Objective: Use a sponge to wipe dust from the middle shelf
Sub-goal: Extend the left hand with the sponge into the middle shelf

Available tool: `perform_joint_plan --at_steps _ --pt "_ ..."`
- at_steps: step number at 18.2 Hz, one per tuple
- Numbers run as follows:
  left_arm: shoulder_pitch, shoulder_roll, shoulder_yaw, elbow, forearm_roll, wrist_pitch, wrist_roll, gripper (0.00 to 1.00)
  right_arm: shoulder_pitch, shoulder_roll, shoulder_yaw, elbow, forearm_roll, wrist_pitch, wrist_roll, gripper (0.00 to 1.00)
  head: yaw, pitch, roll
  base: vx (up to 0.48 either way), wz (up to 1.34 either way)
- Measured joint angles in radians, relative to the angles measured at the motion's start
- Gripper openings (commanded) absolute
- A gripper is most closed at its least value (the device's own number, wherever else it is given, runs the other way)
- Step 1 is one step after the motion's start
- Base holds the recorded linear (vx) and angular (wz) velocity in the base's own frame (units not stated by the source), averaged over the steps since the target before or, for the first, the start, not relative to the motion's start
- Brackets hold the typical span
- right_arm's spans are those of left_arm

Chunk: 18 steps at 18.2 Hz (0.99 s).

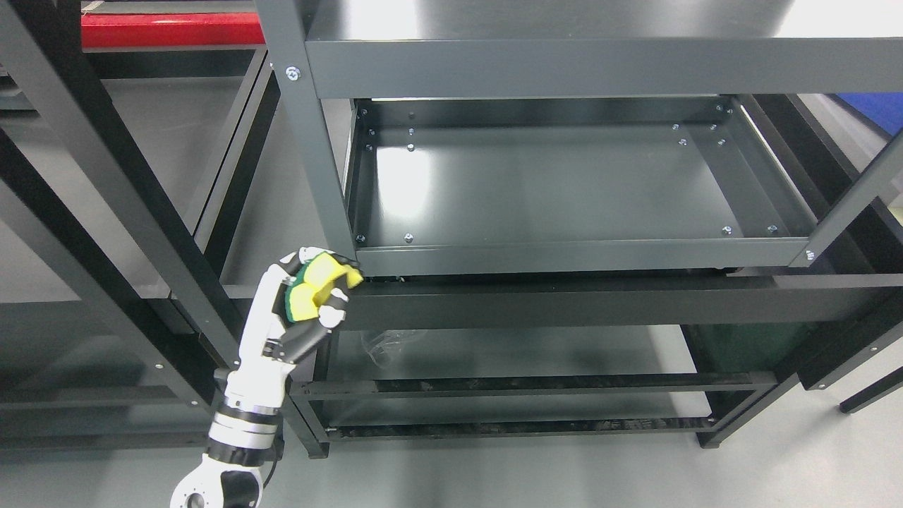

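Grey workshop floor, dark metal racks all over, and the main one is a dark grey steel shelving unit with a tray-style middle shelf (748, 190) sitting bare under the top deck. The left hand (303, 303) comes up from about 7 o'clock and has its fingers curled round a yellow-and-green sponge (317, 282), which sits just outside the front-left corner of that shelf, below its front lip. So I'd say we're at the carry-in stage, no wiping yet. Next move probably means lifting the sponge over the lip toward 1 o'clock, then pressing it flat on the tray.
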Motion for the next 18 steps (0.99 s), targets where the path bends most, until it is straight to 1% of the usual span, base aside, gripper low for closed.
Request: perform_joint_plan --at_steps 3,7,10,15,18 --pt "-0.014 0.007 -0.046 0.002 -0.063 -0.028 -0.057 0.02 0.0 0.0 0.0 0.0 0.0 0.0 0.0 1.0 0.0 0.0 0.0 0.0 0.0" --pt "-0.068 0.003 -0.117 0.016 -0.152 -0.09 -0.086 0.02 0.0 0.0 0.0 0.0 0.0 0.0 0.0 1.0 0.0 0.0 0.0 0.0 0.0" --pt "-0.157 0.001 -0.173 0.043 -0.258 -0.158 -0.119 0.02 0.0 0.0 0.0 0.0 0.0 0.0 0.0 1.0 0.0 0.0 0.0 0.0 0.0" --pt "-0.312 0.0 -0.275 0.098 -0.43 -0.289 -0.308 0.02 0.001 0.0 0.0 0.0 0.0 0.0 0.014 1.0 0.0 0.0 0.0 0.0 0.0" --pt "-0.468 -0.002 -0.337 0.165 -0.502 -0.383 -0.383 0.02 0.003 0.0 0.0 0.0 0.0 -0.001 0.029 1.0 0.0 0.0 0.0 0.0 0.0"
